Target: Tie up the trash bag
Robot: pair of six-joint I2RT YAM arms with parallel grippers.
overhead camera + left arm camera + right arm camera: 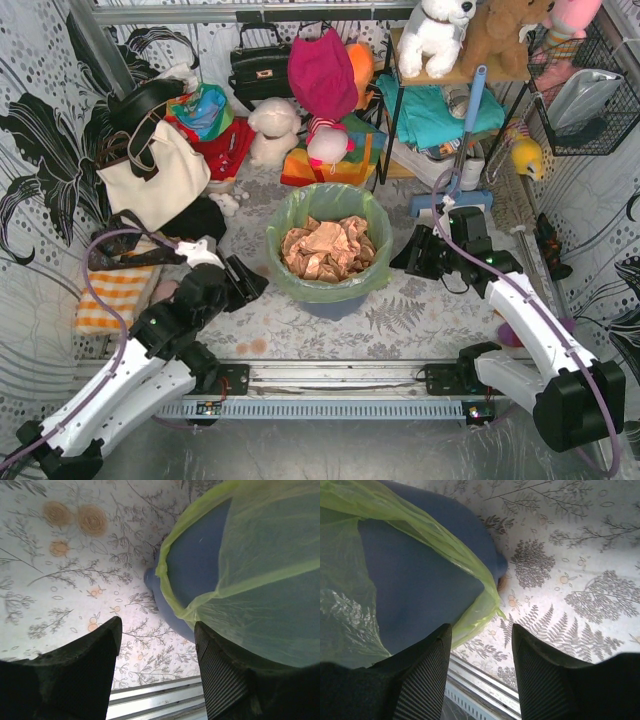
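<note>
Nothing legible for you here: no text, label, brand, number or sign can be read in any of the three views. Fine repeated marks run along the long grey metal rail (320,408) in the top view, but they're too small to make out as figures.

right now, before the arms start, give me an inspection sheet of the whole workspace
surface: floral-print table cover, metal rail at near edge
job's things: trash bag lines the blue-grey bin, mouth open, untied; crumpled brown paper inside
clutter: cream tote bag, striped towel, black handbag, plush toys behind and left of the bin
grippers: left fingers open, left of the bin; right fingers open, right of it; both hold nothing
cables: left purple cable loops over its arm, right purple cable likewise
surroundings: shelf with more toys, wire basket, patterned cloth walls
</note>
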